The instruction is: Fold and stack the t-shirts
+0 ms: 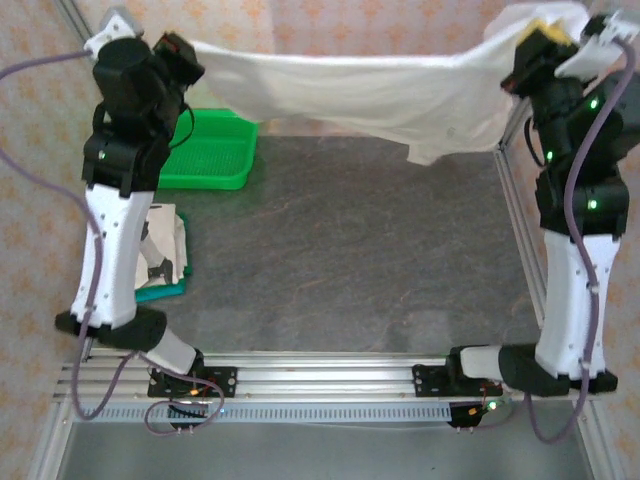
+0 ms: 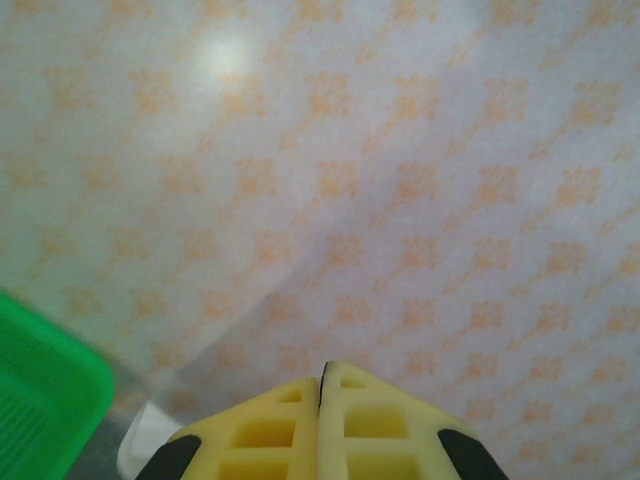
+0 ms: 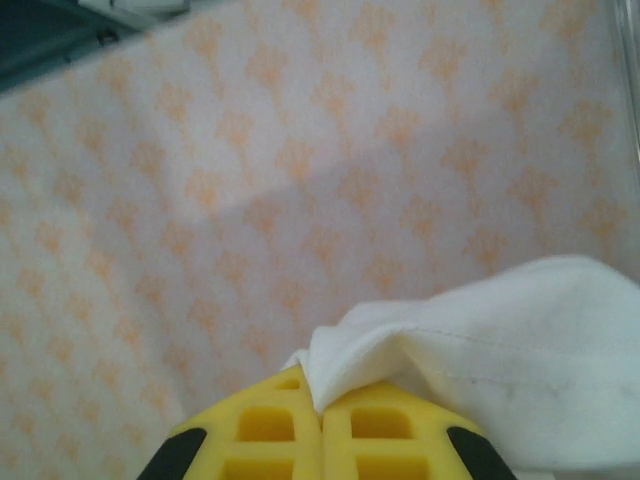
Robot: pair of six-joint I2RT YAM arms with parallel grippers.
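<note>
High above the dark grey tabletop (image 1: 350, 250), 1 wrinkly white cotton t-shirt (image 1: 340, 90) hangs stretched between the 2 raised arms. The left gripper (image 2: 322, 390) and the right gripper (image 3: 320, 400) each pinch one end of it, jaws pressed shut on cloth. This looks like the spreading step. Next, the shirt likely needs lowering flat and taut onto the table for folding.

No word, label, brand or number can be read on the white t-shirt (image 1: 350, 95), the green basket (image 1: 215, 150) or the desk (image 1: 350, 250). The backdrop (image 2: 400, 200) bears a repeating orange ornament, a pattern rather than lettering.
</note>
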